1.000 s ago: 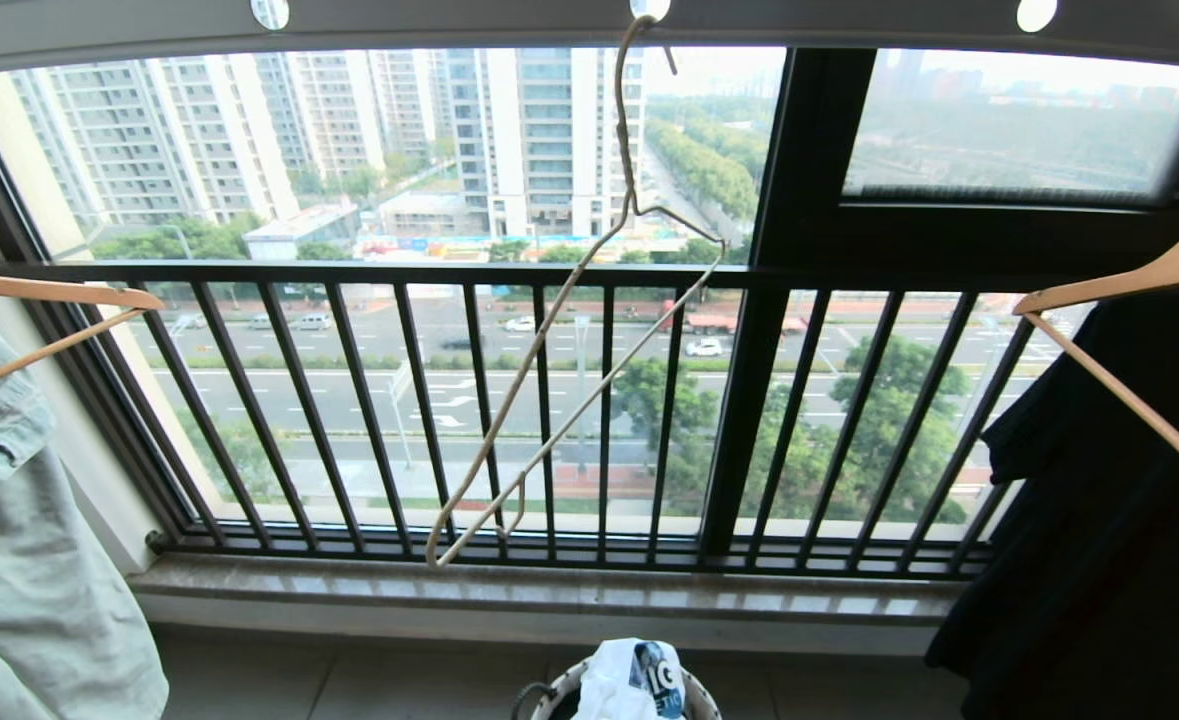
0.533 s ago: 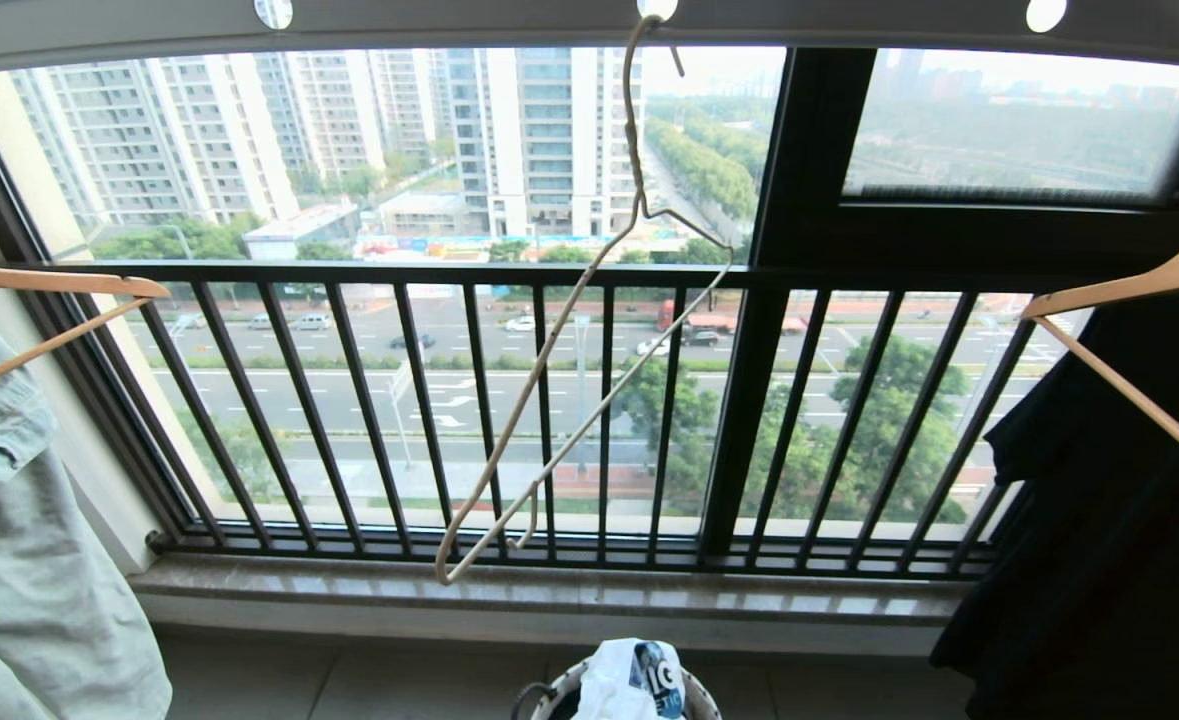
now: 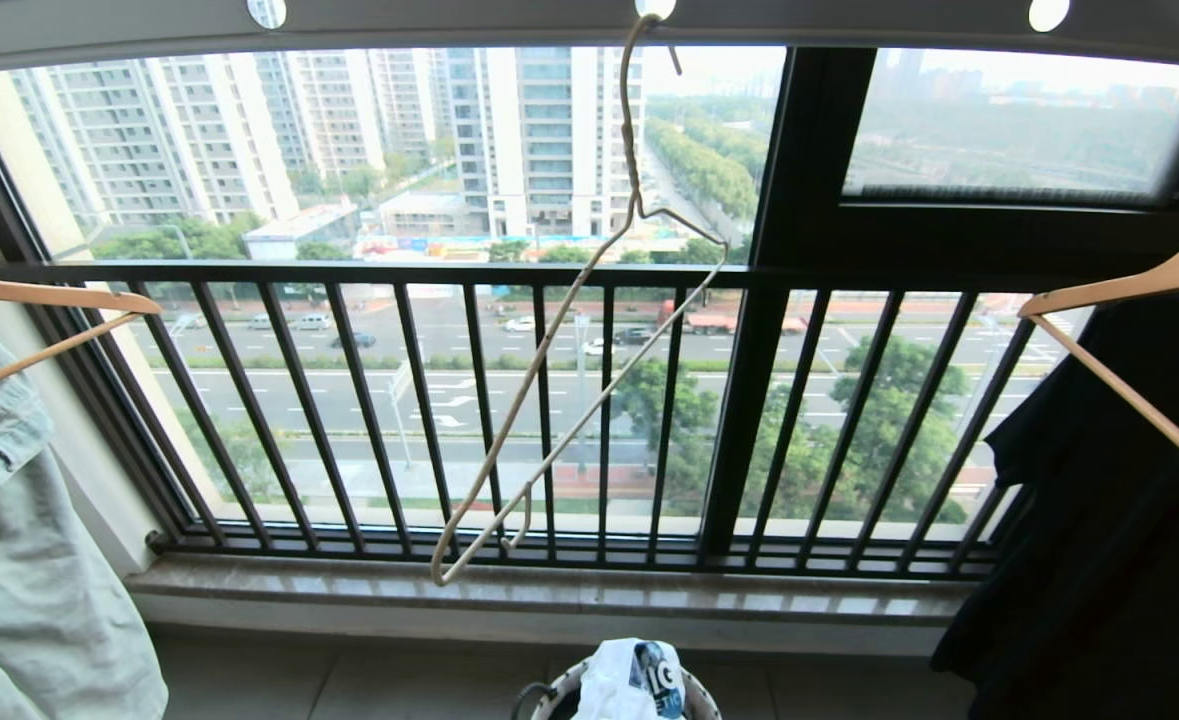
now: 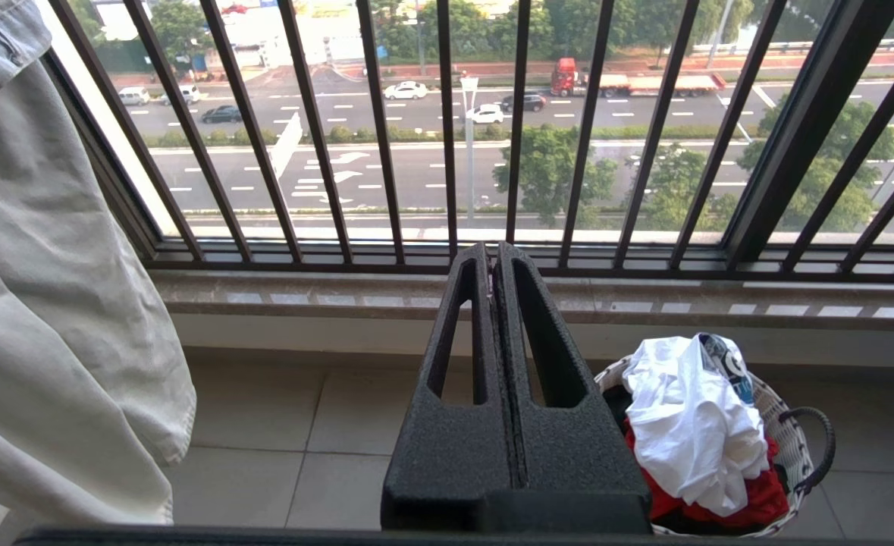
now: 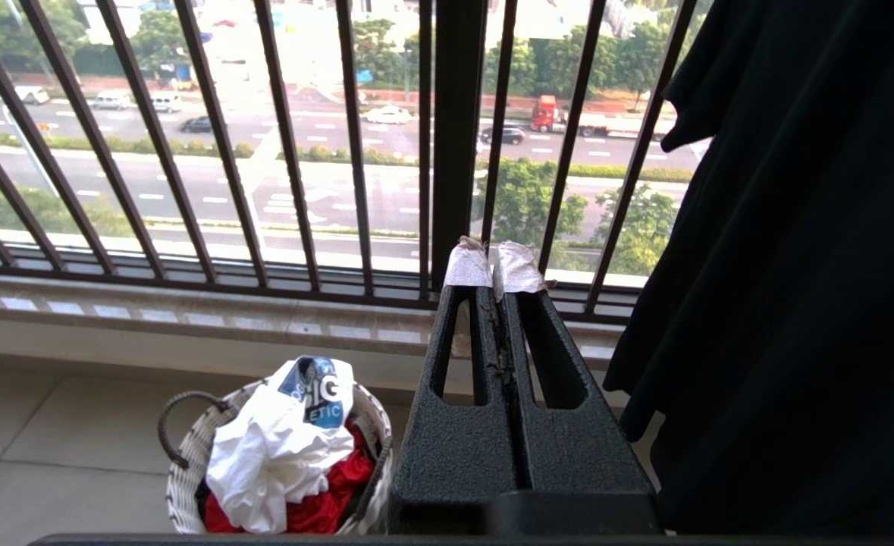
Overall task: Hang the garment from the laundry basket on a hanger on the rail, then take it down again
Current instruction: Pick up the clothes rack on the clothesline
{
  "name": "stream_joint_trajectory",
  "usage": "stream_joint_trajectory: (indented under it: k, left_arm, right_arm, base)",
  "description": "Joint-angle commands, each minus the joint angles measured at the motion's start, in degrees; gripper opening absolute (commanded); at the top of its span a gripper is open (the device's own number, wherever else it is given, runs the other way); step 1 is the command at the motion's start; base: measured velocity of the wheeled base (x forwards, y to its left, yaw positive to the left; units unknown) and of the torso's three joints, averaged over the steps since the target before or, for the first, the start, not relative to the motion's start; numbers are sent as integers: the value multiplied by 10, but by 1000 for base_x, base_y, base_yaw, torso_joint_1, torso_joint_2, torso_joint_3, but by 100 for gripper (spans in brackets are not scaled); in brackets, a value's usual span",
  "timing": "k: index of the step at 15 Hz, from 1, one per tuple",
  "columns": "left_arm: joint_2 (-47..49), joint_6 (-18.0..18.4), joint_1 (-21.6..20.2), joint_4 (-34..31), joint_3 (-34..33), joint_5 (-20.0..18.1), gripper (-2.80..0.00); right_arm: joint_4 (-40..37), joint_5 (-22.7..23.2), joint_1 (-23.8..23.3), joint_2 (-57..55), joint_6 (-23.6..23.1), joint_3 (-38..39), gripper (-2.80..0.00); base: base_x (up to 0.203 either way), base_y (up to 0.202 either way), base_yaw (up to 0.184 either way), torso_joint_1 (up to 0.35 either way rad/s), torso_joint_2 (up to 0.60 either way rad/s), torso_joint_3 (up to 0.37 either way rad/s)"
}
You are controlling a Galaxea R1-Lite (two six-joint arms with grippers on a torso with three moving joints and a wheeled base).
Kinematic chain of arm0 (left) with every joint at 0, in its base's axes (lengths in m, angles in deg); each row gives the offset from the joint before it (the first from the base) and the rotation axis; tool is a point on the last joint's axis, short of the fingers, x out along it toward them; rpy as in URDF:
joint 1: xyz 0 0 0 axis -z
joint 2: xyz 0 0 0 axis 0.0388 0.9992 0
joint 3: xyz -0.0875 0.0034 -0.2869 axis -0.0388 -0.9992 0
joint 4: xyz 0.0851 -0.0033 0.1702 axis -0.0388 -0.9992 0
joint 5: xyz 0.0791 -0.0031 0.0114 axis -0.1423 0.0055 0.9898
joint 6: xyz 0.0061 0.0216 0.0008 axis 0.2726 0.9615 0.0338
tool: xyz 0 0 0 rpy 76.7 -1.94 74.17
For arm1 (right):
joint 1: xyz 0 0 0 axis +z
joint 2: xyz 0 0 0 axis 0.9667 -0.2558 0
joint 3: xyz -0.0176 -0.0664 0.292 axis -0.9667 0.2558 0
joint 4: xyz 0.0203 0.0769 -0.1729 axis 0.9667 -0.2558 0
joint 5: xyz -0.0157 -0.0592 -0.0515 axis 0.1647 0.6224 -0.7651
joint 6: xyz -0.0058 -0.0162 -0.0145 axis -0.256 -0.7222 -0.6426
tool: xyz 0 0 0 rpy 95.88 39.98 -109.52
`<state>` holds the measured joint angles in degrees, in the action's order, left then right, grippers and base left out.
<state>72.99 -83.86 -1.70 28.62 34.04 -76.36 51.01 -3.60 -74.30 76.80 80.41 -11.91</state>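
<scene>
Two grippers, both clenched on nothing, hang short of the window railing point(image 3: 469, 272). Farthest left is a pale denim piece point(image 3: 19, 560) on a wooden hanger point(image 3: 44, 300). Beside it, in the left wrist view, the left gripper point(image 4: 494, 254) has its black fingers point(image 4: 465, 334) pressed flat together with no gap, holding and touching nothing; the tips point toward the stone sill point(image 4: 340, 296). The laundry basket point(image 4: 784, 425) sits on the tiled floor point(image 4: 265, 425) close to that gripper, on its right. The garment point(image 4: 689, 425), crumpled white with its navy graphic showing, lies on top in the basket over a red garment point(image 4: 750, 504).

At the centre of the head view the hanger point(image 3: 569, 330) hangs bare and tilted, its hook caught in a hole of the rail point(image 3: 449, 25) overhead, its lower end in front of the railing above the sill. The basket is directly below it at the frame's bottom edge.

Right of the basket, the right gripper point(image 5: 494, 265) is likewise closed tight, its taped fingertips point(image 5: 468, 267) meeting, empty. Farthest right, a black garment point(image 5: 795, 265) hangs from another wooden hanger point(image 3: 1129, 290), just beside that gripper.
</scene>
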Motion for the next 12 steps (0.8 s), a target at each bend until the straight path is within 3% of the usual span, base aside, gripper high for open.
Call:
stream_joint_trajectory:
  k: [1, 9, 12]
  left_arm:
    - [0, 2, 0, 0, 0, 0, -280]
    - [0, 4, 0, 2, 9, 0, -280]
    - [25, 3, 0, -3, 73, -40, -280]
  right_arm:
    - [0, 0, 0, -1, 0, 0, -280]
    - [0, 0, 0, 0, 0, 0, -280]
    - [0, 0, 0, 0, 0, 0, -280]
  base:
    - [0, 0, 0, 0, 0, 0]
    - [0, 0, 0, 0, 0, 0]
    - [0, 0, 0, 0, 0, 0]
